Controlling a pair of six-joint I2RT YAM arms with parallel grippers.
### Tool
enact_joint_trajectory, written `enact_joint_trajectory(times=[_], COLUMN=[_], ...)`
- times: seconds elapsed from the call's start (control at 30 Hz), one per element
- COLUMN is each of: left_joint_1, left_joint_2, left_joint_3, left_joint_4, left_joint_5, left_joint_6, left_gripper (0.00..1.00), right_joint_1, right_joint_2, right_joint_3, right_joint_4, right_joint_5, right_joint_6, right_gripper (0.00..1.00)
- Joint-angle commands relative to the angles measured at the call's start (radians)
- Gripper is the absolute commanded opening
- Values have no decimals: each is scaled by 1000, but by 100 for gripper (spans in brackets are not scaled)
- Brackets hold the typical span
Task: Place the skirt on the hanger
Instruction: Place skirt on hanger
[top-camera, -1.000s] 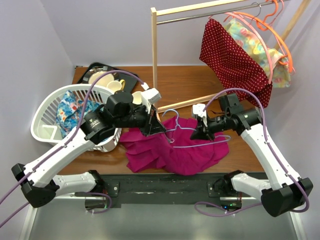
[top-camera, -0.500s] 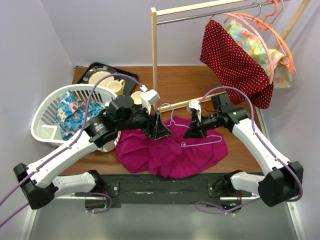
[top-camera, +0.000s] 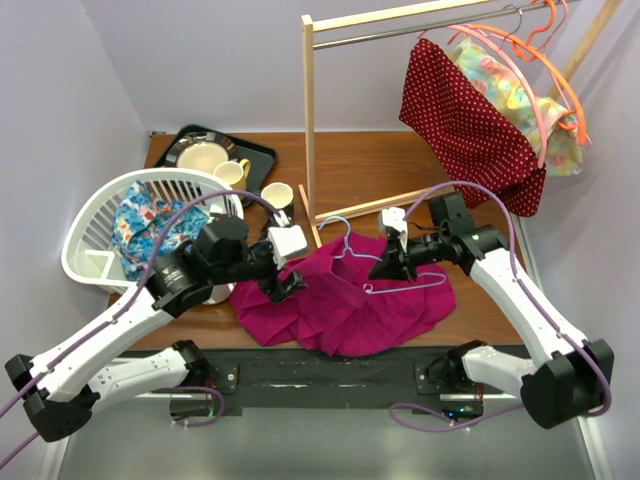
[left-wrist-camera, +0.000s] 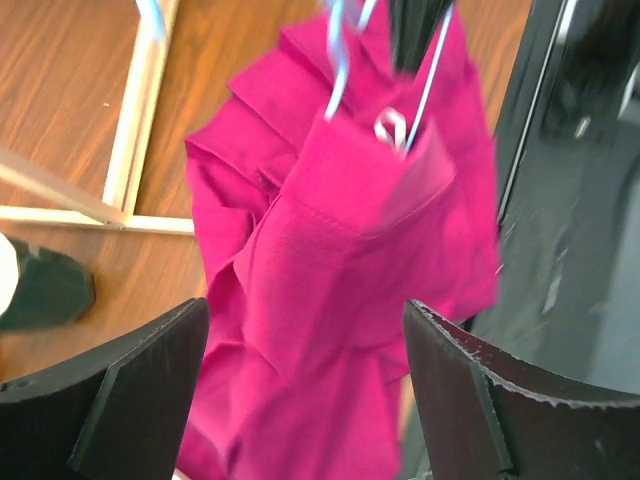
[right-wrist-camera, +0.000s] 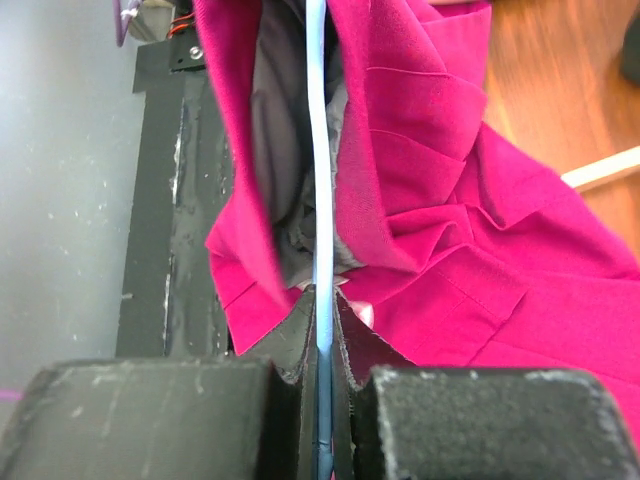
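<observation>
The magenta skirt (top-camera: 340, 305) lies crumpled on the table's near middle. My right gripper (top-camera: 385, 268) is shut on the thin pale-blue wire hanger (top-camera: 345, 240), whose hook points toward the rack. In the right wrist view the hanger (right-wrist-camera: 318, 150) runs straight out from between the closed right gripper (right-wrist-camera: 322, 300), passing into a fold of the skirt (right-wrist-camera: 480, 280). My left gripper (top-camera: 285, 285) hovers over the skirt's left part. The left wrist view shows the left gripper (left-wrist-camera: 305, 310) open and holding nothing, above the skirt (left-wrist-camera: 330, 300), with the hanger (left-wrist-camera: 338, 60) beyond.
A white laundry basket (top-camera: 100, 265) holding blue patterned cloth (top-camera: 145, 225) stands at the left. A black tray (top-camera: 255, 160) with plate and cups sits behind it. The wooden rack post (top-camera: 309, 120) rises at centre back, and a red dotted garment (top-camera: 465, 120) hangs at right.
My left gripper opened, let go of the skirt and drew back leftward. The skirt settled flatter on the table. The right gripper kept its hold on the hanger and shifted slightly.
</observation>
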Motion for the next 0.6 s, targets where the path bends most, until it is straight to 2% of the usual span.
enact_joint_trajectory(times=[0.0,0.17,0.33,0.47,0.53,0.57], left_joint_1=[-1,-1,0,0,0,0], left_joint_2=[47,90,90,76,75,73], left_joint_3=[-53,-64,-106,-162,-205,-213], left_joint_4=[132,210,235,255,301,311], left_joint_5=[83,172,281,314,332,344], left_joint_6=[234,231,208,170,148,135], left_gripper=[83,83,79,72,65,56], right_joint_1=[0,2,0,0,0,2], right_joint_2=[-62,-77,-94,-94,-87,-82], right_joint_3=[53,85,98,134,151,159], right_joint_4=[-132,-243,-240,-231,-234,-242], right_joint_5=[-65,-68,-74,-87,-100,-102], right_joint_6=[-184,-289,-278,-249,-246,-243], right_gripper=[0,0,0,0,0,0])
